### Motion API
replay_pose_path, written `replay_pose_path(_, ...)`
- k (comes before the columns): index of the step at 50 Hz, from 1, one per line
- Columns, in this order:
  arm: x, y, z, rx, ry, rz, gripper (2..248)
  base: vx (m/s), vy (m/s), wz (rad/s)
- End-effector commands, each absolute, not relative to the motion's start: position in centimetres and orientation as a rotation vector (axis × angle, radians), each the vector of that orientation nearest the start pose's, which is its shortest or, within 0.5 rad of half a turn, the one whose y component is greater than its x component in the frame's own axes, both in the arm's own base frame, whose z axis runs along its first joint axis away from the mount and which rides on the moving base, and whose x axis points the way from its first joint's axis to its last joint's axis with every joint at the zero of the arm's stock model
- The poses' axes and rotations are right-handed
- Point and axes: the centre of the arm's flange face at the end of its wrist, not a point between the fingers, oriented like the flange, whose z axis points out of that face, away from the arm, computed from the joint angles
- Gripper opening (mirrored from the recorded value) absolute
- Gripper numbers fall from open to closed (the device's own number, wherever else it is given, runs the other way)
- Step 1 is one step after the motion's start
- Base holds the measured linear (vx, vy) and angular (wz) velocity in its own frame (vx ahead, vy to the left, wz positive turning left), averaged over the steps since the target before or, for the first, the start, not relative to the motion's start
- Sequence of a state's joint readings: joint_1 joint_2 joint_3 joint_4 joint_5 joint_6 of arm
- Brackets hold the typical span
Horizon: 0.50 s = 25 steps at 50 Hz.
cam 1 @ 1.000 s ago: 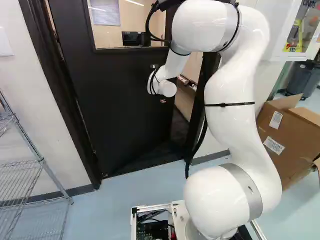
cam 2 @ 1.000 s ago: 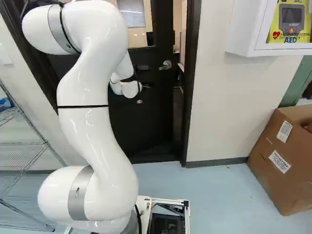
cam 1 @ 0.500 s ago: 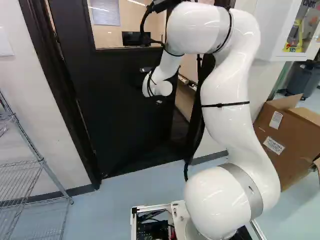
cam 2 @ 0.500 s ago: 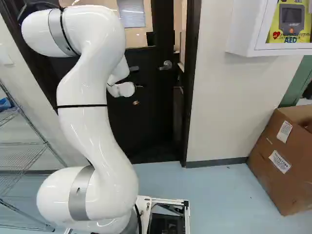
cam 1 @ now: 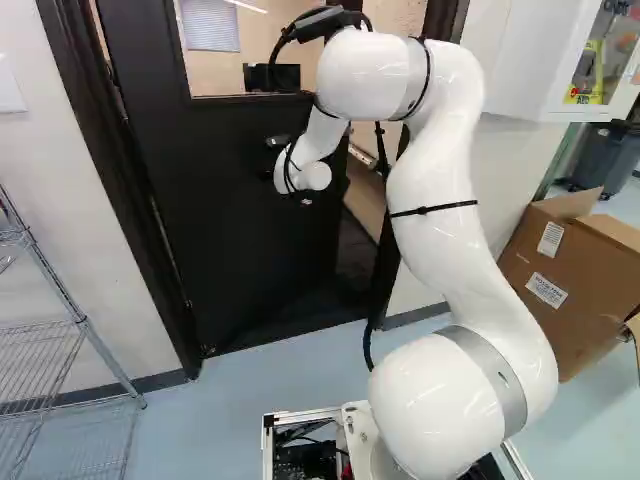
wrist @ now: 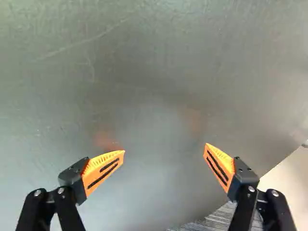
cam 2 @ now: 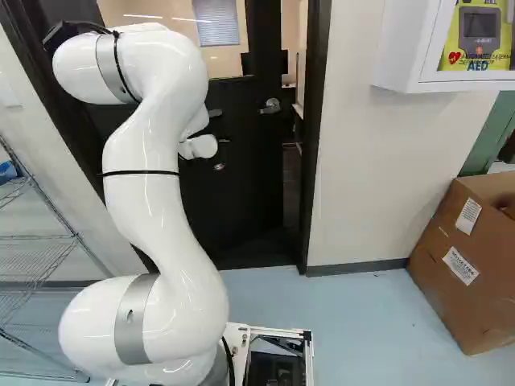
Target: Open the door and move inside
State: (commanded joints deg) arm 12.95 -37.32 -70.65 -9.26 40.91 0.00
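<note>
The black door (cam 1: 240,230) stands ajar, swung away from me, with a gap along its handle side. Its silver lever (cam 2: 271,106) shows near that edge in the right base view. My gripper (cam 2: 219,166) is at the door's face, on the hinge side of the lever, mostly hidden behind the white wrist. In the wrist view the gripper (wrist: 164,148) is open, its orange-padded fingers wide apart with nothing between them. The dark door surface (wrist: 144,72) lies ahead and faintly mirrors the pads; whether they touch it I cannot tell.
Door frame (cam 2: 316,137) beside the gap; a room shows beyond. Wire shelving (cam 1: 80,330) stands left of the doorway. To the right are a white wall cabinet (cam 2: 402,48) and a cardboard box (cam 2: 459,257) on the floor.
The arm has shifted left in the left base view, its wrist moving along the door toward the hinges. The door has swung slightly further inward. The base has not moved.
</note>
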Motion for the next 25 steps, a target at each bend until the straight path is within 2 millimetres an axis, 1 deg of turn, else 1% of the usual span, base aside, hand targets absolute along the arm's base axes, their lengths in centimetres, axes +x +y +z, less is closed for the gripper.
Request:
replay_pose_path(20,69.4,19.2,36.8,-2.291,-0.538,-1.822,247,0.000,0.000,0.000)
replay_pose_path(25,69.9,19.6,36.7,-2.283,-0.541,-1.827,247,0.000,0.000,0.000)
